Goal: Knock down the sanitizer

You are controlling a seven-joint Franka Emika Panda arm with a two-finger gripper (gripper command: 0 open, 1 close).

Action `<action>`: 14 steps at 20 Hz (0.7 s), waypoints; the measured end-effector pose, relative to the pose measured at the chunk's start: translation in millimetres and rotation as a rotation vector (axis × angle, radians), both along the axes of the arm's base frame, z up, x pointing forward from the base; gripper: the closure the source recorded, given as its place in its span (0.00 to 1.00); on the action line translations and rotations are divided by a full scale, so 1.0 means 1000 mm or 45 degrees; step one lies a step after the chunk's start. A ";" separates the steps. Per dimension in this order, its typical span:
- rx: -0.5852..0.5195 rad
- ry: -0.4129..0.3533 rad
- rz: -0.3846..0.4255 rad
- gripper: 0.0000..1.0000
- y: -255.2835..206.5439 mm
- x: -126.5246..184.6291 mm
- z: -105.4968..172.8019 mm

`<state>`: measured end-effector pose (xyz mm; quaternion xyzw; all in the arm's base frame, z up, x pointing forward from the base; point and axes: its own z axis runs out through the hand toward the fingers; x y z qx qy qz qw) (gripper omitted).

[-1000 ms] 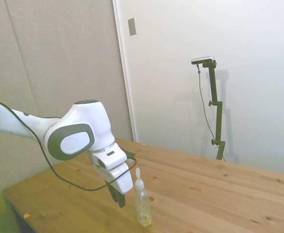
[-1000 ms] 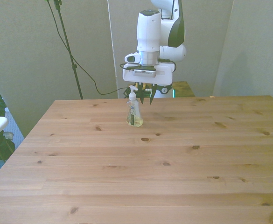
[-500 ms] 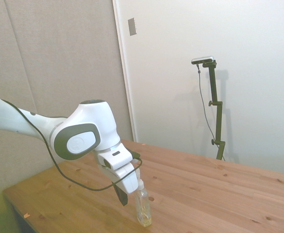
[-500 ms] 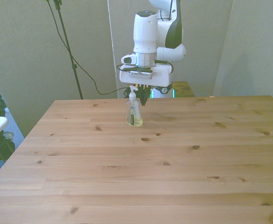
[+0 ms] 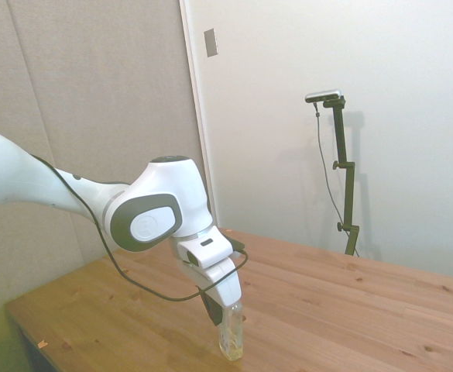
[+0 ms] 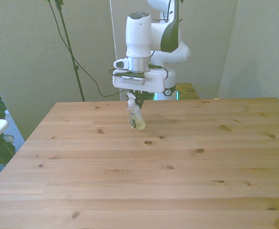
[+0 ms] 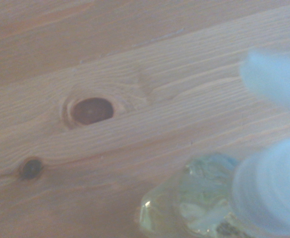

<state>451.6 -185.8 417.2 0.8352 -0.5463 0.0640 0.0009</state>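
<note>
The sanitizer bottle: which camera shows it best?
The front view: the whole sanitizer shows, tilted toward that view's left under the gripper. The side view hides its top behind the gripper. The wrist view gives only a blurred close-up from above.

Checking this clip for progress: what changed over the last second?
The gripper swept toward the front view's left into the sanitizer, whose top now tilts that way. The bottle's base stayed on the same spot of the table; it has not fallen.
</note>
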 end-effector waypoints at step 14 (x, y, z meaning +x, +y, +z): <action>0.037 -0.039 -0.091 1.00 -0.056 0.019 0.004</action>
